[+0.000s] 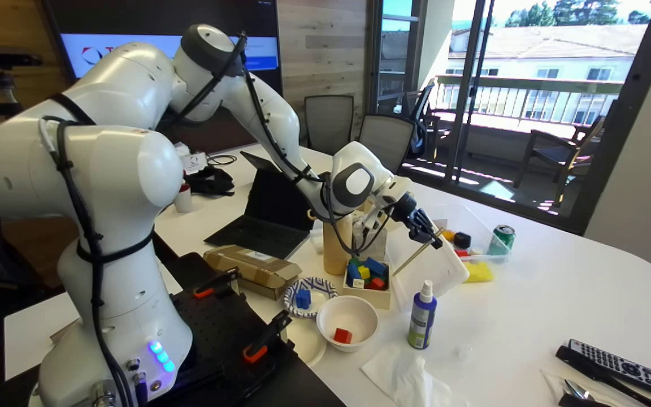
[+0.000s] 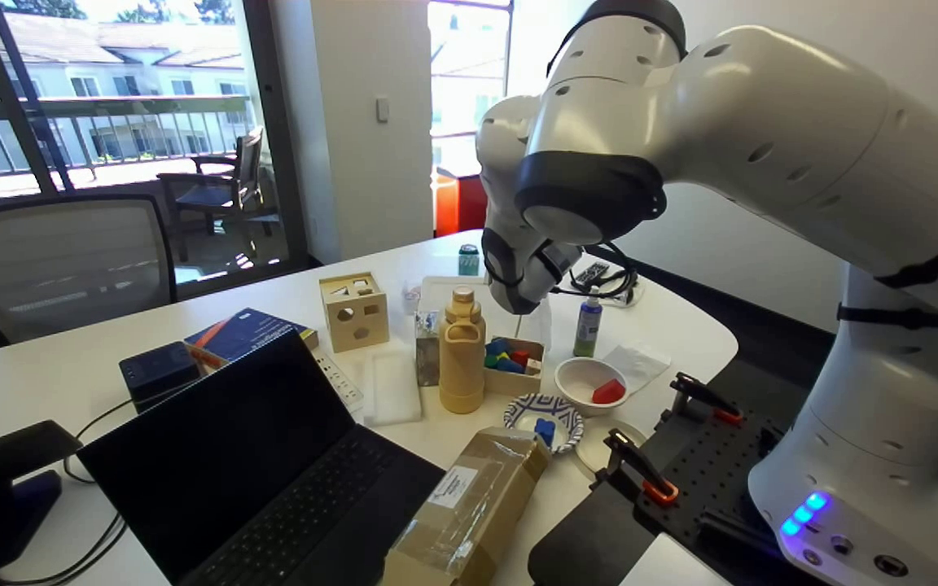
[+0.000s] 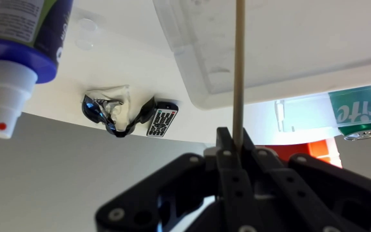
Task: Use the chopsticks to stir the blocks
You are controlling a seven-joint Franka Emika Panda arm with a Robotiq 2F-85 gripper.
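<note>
My gripper [image 1: 436, 239] is shut on the chopsticks [image 1: 413, 259], which slant down toward the box of blocks in an exterior view. In the wrist view the gripper [image 3: 237, 139] pinches the chopsticks [image 3: 239, 64]; they look like a single thin tan stick there. The blocks [image 1: 364, 272], blue, yellow, red and green, lie in a small open wooden box [image 1: 367, 297]; they also show in an exterior view [image 2: 506, 358]. The low tip of the chopsticks [image 2: 519, 325] is close to the box's edge; I cannot tell its height. The arm hides the gripper in that view.
A blue spray bottle [image 1: 422, 317] stands near the box. A white bowl [image 1: 363, 308] holds a red block, and a patterned plate [image 1: 325, 308] holds a blue one. A tan bottle [image 2: 462, 366] stands beside the box. A plastic lid [image 3: 301, 48] and a clear bin [image 1: 492, 226] lie behind.
</note>
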